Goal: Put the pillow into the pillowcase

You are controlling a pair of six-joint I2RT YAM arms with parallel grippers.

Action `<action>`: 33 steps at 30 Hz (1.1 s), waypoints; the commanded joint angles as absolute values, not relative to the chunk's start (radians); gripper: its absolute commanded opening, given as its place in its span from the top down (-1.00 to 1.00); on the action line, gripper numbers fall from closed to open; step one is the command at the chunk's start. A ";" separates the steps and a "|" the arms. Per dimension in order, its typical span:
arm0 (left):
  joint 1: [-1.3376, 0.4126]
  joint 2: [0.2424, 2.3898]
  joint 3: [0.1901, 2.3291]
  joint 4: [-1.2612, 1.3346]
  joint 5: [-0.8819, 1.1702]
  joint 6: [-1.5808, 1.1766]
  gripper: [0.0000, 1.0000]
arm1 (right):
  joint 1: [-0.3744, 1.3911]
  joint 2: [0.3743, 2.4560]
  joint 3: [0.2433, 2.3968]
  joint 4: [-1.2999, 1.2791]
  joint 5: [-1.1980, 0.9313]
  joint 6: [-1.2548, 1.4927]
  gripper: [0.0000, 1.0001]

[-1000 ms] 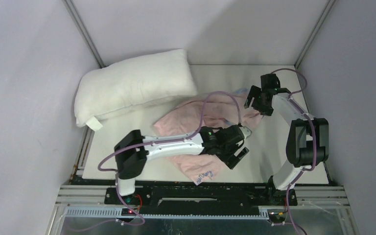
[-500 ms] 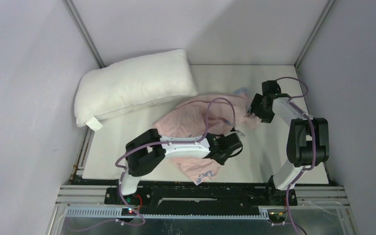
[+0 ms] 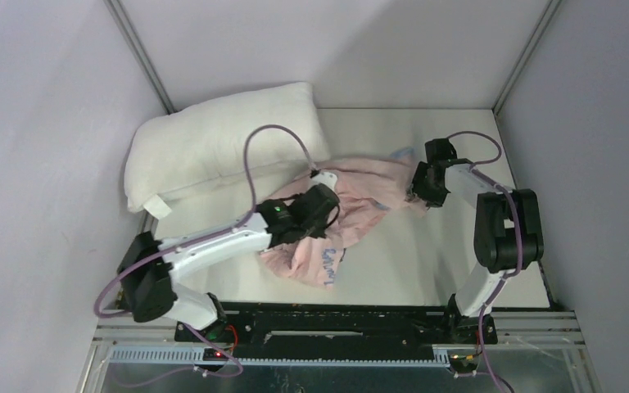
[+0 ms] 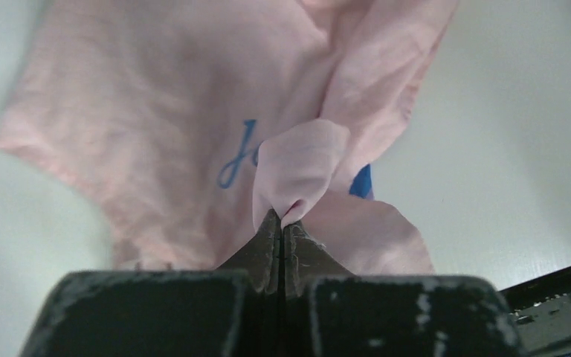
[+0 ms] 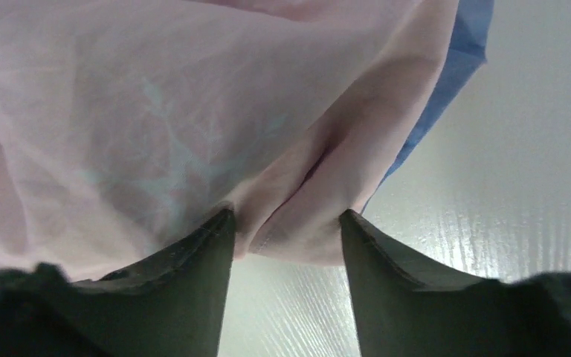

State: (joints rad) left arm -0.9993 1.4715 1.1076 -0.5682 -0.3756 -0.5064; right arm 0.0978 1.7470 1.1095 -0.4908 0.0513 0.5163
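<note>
Count: one pillow (image 3: 225, 143) at upper left on the white surface (image 3: 426, 254); one pillowcase (image 3: 360, 205) crumpled pink side up at centre, just beside the pillow, not around it. Left fingers (image 4: 280, 242) were pressed shut on a small pink fold; right fingers (image 3: 418, 193) stood partly apart astride the right-hand hem, unclamped. The purple cable (image 3: 274, 135) looped over the pillow.
</note>
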 commanded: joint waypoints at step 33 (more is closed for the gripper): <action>-0.576 1.065 1.713 -0.435 -0.326 -0.031 1.00 | -0.107 1.485 2.321 -1.018 0.221 0.401 1.00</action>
State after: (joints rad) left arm -0.6502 0.9577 1.6081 -0.5938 -0.4316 -0.0624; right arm -0.0750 1.4021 2.1910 -0.9932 0.2619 0.4095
